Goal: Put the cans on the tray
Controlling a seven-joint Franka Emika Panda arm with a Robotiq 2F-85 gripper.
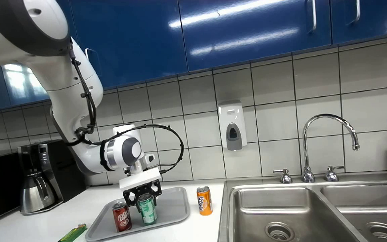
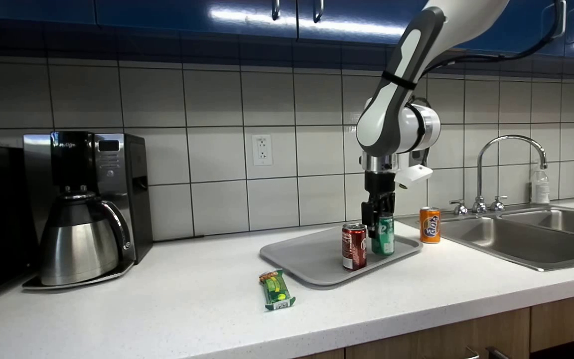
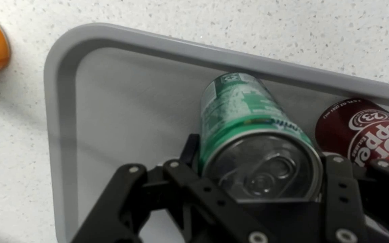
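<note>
Blue cabinets (image 1: 126, 40) run along the top of one tiled wall (image 2: 227, 154), and below stretches one white countertop (image 2: 167, 309). One white robot arm (image 1: 67, 104) leans in over it. Set into the countertop is one steel sink (image 1: 334, 210), and I count two basins (image 1: 274, 201) in it. Near the wall stands one coffee maker (image 2: 112, 174) with one steel carafe (image 2: 75, 254). Next in size comes one grey tray (image 2: 312, 249), lying flat. At the sink there's one curved faucet (image 1: 305, 141) with two handles (image 1: 331, 174), one on each side, and one white dispenser (image 1: 232, 126) hangs on the wall.

The gripper (image 1: 146, 203) has two black fingers (image 3: 190, 152), and it's clamped around the upper end of the green can (image 2: 385, 237), one finger to each side. That can is upright inside the tray's rim, its base down at the tray floor as far as I can see. A dark red can (image 2: 354, 247) stands on the tray just beside it. An orange can (image 1: 204, 200) stands on the countertop, between the tray and the sink. That makes three cans: two within the tray, one outside. Last, one small green packet (image 2: 277, 289) lies just beside the tray.
</note>
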